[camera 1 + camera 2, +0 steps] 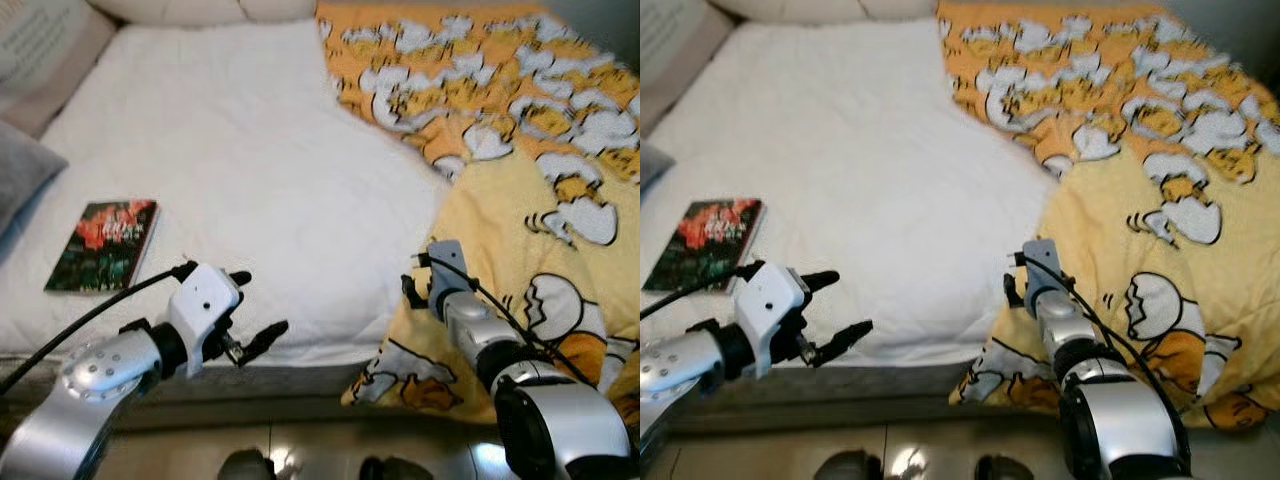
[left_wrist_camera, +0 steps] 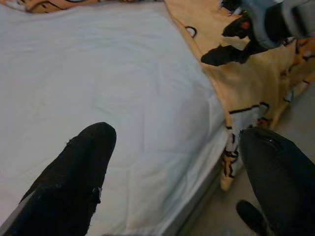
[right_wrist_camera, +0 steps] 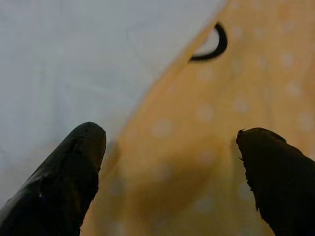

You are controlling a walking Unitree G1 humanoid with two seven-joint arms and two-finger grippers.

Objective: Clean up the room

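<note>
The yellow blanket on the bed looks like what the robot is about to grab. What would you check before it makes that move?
1. Right gripper open: ok, its fingers stand wide apart.
2. Right gripper over the yellow blanket: ok, the blanket's edge lies between the fingers, beside the white sheet.
3. Fingers touching the cloth: cannot tell from these views.
4. Left gripper out of the way: ok, it is open, near the bed's front edge, apart from the blanket.
5. Book clear of the move: ok, it lies flat on the sheet at the far left.
6. Blanket free to pull: cannot tell; part hangs over the bed's front edge.
</note>
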